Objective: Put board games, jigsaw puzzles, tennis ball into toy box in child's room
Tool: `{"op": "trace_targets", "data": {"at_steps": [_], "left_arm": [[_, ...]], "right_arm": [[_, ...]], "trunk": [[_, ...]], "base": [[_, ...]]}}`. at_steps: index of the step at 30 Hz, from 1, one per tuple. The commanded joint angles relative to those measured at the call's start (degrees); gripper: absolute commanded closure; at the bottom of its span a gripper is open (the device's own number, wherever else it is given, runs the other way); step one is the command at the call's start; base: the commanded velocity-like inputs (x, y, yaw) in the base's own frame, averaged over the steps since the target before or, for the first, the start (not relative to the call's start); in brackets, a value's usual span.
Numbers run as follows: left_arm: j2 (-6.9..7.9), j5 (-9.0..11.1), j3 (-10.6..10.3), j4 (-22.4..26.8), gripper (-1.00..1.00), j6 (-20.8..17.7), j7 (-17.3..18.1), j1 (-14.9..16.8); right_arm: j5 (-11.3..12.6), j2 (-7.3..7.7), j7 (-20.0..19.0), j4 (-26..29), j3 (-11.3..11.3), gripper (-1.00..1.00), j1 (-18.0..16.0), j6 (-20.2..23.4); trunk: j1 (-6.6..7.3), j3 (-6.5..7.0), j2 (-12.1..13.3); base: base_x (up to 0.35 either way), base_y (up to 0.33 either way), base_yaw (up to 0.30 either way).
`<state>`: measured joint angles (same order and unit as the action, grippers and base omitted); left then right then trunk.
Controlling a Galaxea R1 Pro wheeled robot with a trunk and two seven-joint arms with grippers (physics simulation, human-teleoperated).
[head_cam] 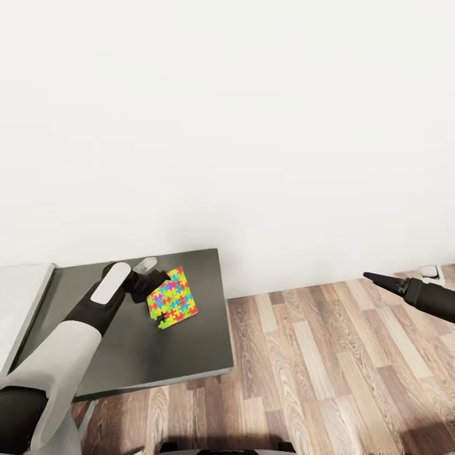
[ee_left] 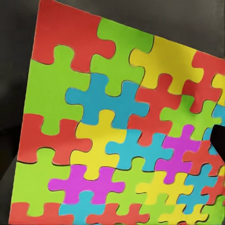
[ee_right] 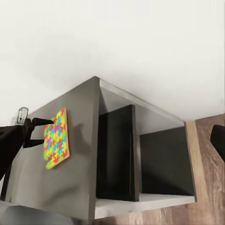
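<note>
While your left tool (head_cam: 153, 287) sat at the far-left edge of the jigsaw puzzle (head_cam: 172, 298), the sheet was held up above the dark lower section of the worktop (head_cam: 189, 354), near the back and well clear of the front edge. From the right wrist camera, the left tool's fingers (ee_right: 44, 123) were on either side of the sheet's edge, one above and one below, so it looked like a pinch on the puzzle.

Risks, as I judged them:
- Thin sheet, edge-only grip: it could slip out or swing when you moved.
- A fast swing toward the toy box could shake it loose onto the floor (head_cam: 328, 360).

Your right tool (head_cam: 379, 278) hung out over the floor, carrying nothing. It was open, its fingers wide apart.

Hard to read: the left wrist camera was too close to the puzzle to show the grip.
</note>
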<state>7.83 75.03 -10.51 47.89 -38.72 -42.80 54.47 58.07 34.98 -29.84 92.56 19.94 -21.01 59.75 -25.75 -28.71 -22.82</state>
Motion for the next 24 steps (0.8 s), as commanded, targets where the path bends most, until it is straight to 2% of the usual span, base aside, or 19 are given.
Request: {"op": "trace_targets", "data": {"at_steps": [1, 12, 24], "left_arm": [[0.08, 0.6, -0.2, 0.1, -1.0, 0.1, -0.5, 0.0], [0.01, 0.6, -0.2, 0.1, -1.0, 0.1, -0.5, 0.0], [0.07, 0.6, -0.2, 0.1, -1.0, 0.1, -0.5, 0.0]], "right_arm": [[-0.4, 0.0, -0.5, 0.0, 0.0, -1.0, -0.1, 0.2], [-0.4, 0.0, -0.5, 0.0, 0.1, -1.0, -0.1, 0.2], [-0.4, 0.0, -0.5, 0.0, 0.1, -1.0, -0.1, 0.2]], "trunk": [[-0.03, -0.08, -0.1], [-0.03, -0.08, -0.1], [-0.03, -0.08, -0.1]], "base": [[0.0, 0.0, -0.273], [0.0, 0.0, -0.262], [0.0, 0.0, -0.069]]}}
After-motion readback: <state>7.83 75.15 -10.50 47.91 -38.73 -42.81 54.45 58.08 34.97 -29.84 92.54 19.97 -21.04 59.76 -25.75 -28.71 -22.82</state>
